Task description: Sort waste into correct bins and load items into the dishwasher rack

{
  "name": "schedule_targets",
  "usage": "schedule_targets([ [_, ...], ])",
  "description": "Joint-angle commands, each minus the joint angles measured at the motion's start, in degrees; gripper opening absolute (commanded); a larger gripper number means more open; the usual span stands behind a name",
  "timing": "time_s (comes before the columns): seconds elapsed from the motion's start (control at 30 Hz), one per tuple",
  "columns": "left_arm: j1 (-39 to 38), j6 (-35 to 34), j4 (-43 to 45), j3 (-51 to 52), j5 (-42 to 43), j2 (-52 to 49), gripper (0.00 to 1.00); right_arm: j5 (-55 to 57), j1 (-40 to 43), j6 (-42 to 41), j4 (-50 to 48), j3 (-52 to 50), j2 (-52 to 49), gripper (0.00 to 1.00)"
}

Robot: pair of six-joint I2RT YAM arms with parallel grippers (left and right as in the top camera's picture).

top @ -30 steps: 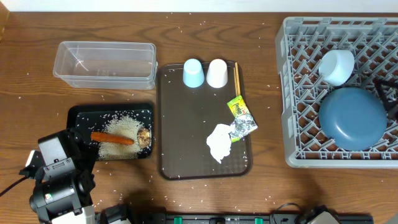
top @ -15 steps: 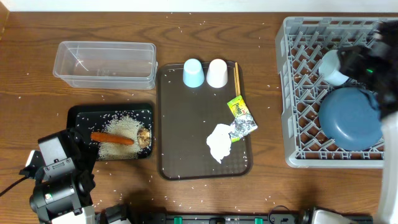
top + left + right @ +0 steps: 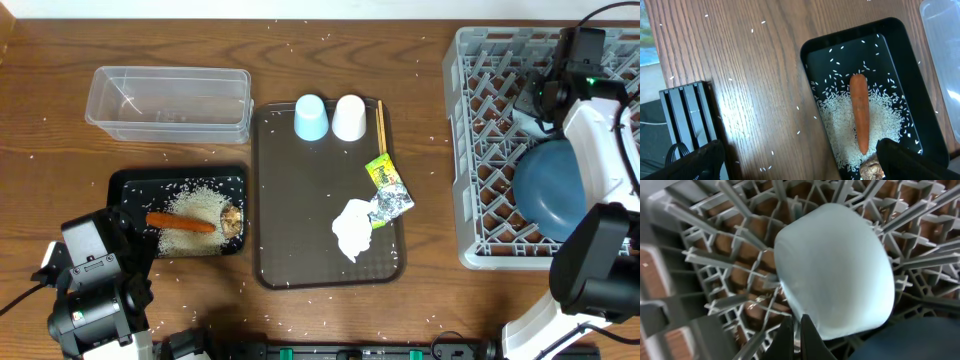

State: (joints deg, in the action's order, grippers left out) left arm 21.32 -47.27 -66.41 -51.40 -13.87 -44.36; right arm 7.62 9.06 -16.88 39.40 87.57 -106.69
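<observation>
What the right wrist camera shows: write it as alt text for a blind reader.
A pale-blue rounded bowl lies upside down on the grey plastic lattice dishwasher rack, filling mid-frame. The shut right hand points at the bowl's lower edge. Part of a dark-blue round bowl shows at bottom right.

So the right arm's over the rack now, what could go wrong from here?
The shut right claw sits right at the edge of the pale-blue bowl in the dishwasher rack; moving off sideways could nudge it into the dark-blue bowl. Later, the chopsticks lie close to the snack wrappers, so a grab there might catch both.
</observation>
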Motion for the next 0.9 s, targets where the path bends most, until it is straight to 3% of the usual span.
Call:
schedule_targets([
  [0.0, 0.3, 0.7, -0.2, -0.9, -0.5, -0.1, 0.98, 4.8, 0.6, 0.6, 0.1, 2.3, 0.0, 0.01],
  [0.23, 0.3, 0.7, -0.2, -0.9, -0.5, -0.1, 0.98, 7.1, 3.6, 1.3, 0.8, 2.3, -0.7, 0.01],
  [0.4, 0.3, 0.7, -0.2, -0.9, -0.5, -0.1, 0.98, -5.2, 5.9, 3.3, -0.3, 2.4, -0.8, 0.01],
  [0.6, 0.3, 0.7, -0.2, -0.9, -0.5, -0.1, 0.98, -6.4, 5.8, 4.5, -0.7, 3.4, -0.5, 0.01],
  [0.77, 0.3, 0.7, -0.2, -0.9, -0.5, -0.1, 0.98, -19.3, 5.7, 9.7, -3.1, 3.3, -0.6, 0.01],
  [0.87, 0.3, 0.7, -0.2, -0.9, -0.5, -0.1, 0.98, -17.8, 5.1, 9.9, -3.2, 3.3, -1.0, 0.01],
])
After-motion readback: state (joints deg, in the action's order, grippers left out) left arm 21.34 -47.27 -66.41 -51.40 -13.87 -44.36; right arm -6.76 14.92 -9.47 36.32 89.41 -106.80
